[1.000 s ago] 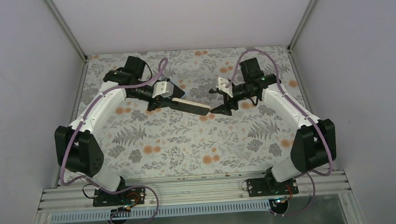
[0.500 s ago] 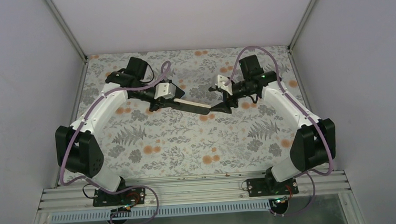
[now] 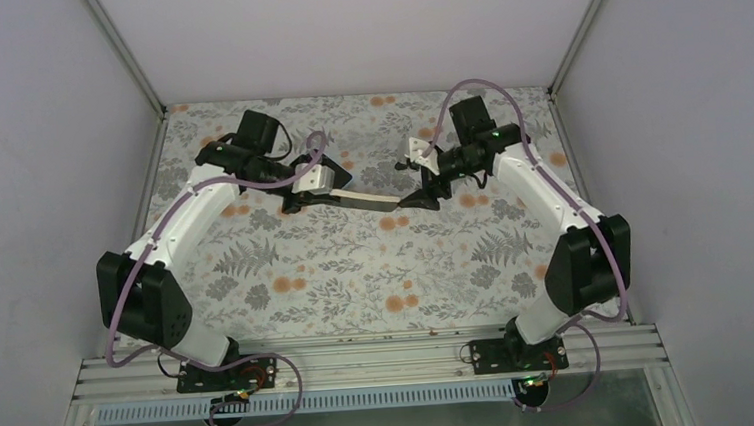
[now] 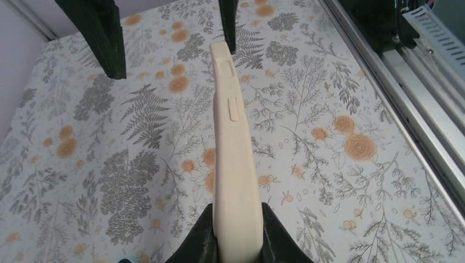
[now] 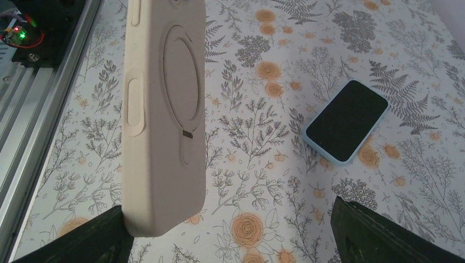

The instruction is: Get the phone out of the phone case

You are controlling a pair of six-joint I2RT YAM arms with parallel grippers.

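Observation:
The cream phone case [image 3: 370,199] hangs above the table between the two arms. My left gripper [image 4: 237,235] is shut on one end of it, and its side edge with buttons [image 4: 232,109] points away. The case's back with a ring [image 5: 164,109] faces the right wrist camera. My right gripper [image 5: 230,219] is open, and the case's free end lies just inside one finger [image 5: 104,235]; contact cannot be judged. In the top view that gripper [image 3: 411,187] straddles the case's tip. Whether a phone sits inside the case is hidden.
A slab like a phone, with a black face and a light blue rim [image 5: 346,120], lies flat on the floral tablecloth [image 3: 377,263] below the left arm's end. Metal rails [image 3: 363,359] run along the near edge, and white walls enclose the other sides.
The left arm has turned the case a little, and it now shows more edge-on from above. The left grip holds and the right jaws stay wide.

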